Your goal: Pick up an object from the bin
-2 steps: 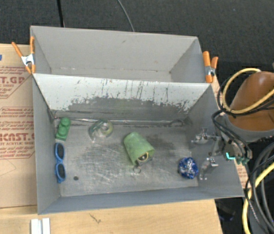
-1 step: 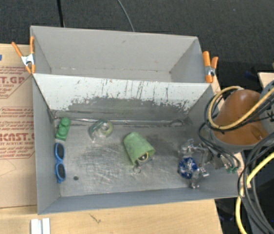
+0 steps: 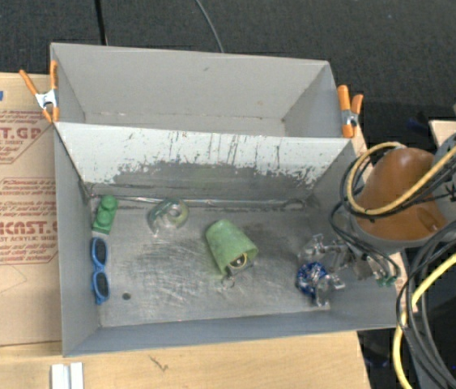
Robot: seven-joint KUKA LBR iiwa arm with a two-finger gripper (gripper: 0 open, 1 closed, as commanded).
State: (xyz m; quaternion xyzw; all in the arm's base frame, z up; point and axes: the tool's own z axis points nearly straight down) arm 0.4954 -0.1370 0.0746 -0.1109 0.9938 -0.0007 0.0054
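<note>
My gripper [image 3: 325, 264] is low in the bin's right front corner, close to the floor. A small blue and white crumpled thing [image 3: 308, 279] lies right against its tip, on the left side. Whether it is gripped cannot be made out. A pale green cup-shaped cylinder [image 3: 229, 245] lies on its side in the middle of the bin, a good way left of the gripper.
A clear round thing [image 3: 168, 215] rests near the back wall. By the left wall lie a small green bottle [image 3: 104, 214] and blue toy sunglasses [image 3: 98, 268]. The arm with its orange cover and cables hangs over the right rim.
</note>
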